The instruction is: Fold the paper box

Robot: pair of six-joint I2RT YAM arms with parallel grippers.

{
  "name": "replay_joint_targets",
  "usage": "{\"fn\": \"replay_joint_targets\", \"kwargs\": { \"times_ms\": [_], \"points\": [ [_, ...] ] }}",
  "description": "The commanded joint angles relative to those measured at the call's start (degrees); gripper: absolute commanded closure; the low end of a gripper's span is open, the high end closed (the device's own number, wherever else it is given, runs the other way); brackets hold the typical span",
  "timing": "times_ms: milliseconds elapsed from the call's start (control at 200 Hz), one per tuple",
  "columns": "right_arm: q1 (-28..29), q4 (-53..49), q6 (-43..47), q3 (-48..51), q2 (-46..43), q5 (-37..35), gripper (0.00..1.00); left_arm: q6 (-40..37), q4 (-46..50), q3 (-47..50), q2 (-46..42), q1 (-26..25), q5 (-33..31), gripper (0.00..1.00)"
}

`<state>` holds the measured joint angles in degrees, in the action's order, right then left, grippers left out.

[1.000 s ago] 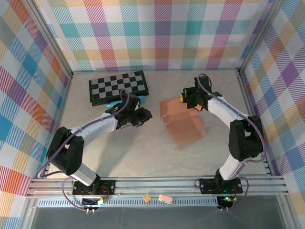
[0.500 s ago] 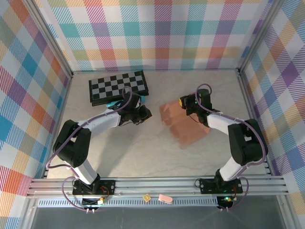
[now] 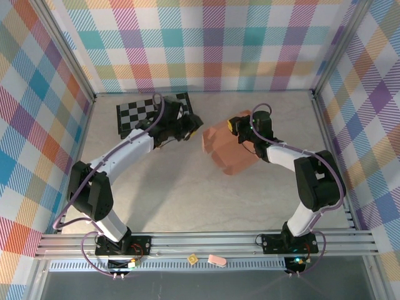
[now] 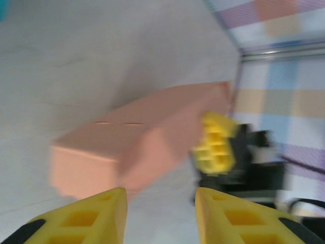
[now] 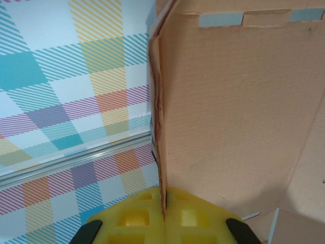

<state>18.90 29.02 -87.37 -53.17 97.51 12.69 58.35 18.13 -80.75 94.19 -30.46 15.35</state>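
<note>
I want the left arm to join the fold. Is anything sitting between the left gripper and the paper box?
Nothing visible. Only bare table lies between the open left gripper and the paper box; the right gripper is clamped on the box's far edge.

I find no legible writing, number, brand or sign, neither on the paper box [image 5: 233, 101] clamped in my right gripper [image 5: 163, 209] nor ahead of my left gripper [image 4: 158, 203].

paper box [image 5: 233, 112] matt cardboard, faintly ribbed, my right pads [image 5: 134, 218] matt yellow plastic, table [image 3: 181, 194] smooth stone-look, rail [image 3: 206, 240] brushed metal
</note>
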Motion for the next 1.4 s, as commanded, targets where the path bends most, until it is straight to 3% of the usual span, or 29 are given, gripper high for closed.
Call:
{"fn": "replay_joint_targets", "kwargs": {
  "times_ms": [0,280,430,875,1285,1345,1395],
  "points": [
    [0.42,0.88,0.80,-2.02,0.74,0.76,1.00,11.45,4.01,-3.73,2.49,-2.68,0.48,0.58],
    [0.56,0.65,0.45,-0.97,0.05,0.41,1.00,18.18,8.67,-11.93,9.99,-4.68,-0.71,0.54],
    [0.70,0.64,0.18,-0.89,-0.03,0.50,1.00,17.31,14.11,-15.55,12.94,-5.67,-2.98,0.54],
    [1.75,0.87,-0.78,-0.36,-1.01,0.33,1.00,17.17,4.07,-15.76,17.71,-5.91,-2.79,0.54],
    [1.85,-0.73,-1.35,-1.06,-1.80,-1.03,1.00,15.24,2.64,-13.60,15.33,-5.93,-3.65,0.76],
    [1.85,-1.74,-1.71,-0.98,-2.08,-1.71,1.00,14.16,2.99,-13.47,14.41,-5.68,-3.74,0.73],
    [1.78,-2.40,-2.37,-0.89,-2.24,-2.55,1.00,12.73,3.63,-13.71,13.64,-5.43,-3.59,0.62]
  ]
}}
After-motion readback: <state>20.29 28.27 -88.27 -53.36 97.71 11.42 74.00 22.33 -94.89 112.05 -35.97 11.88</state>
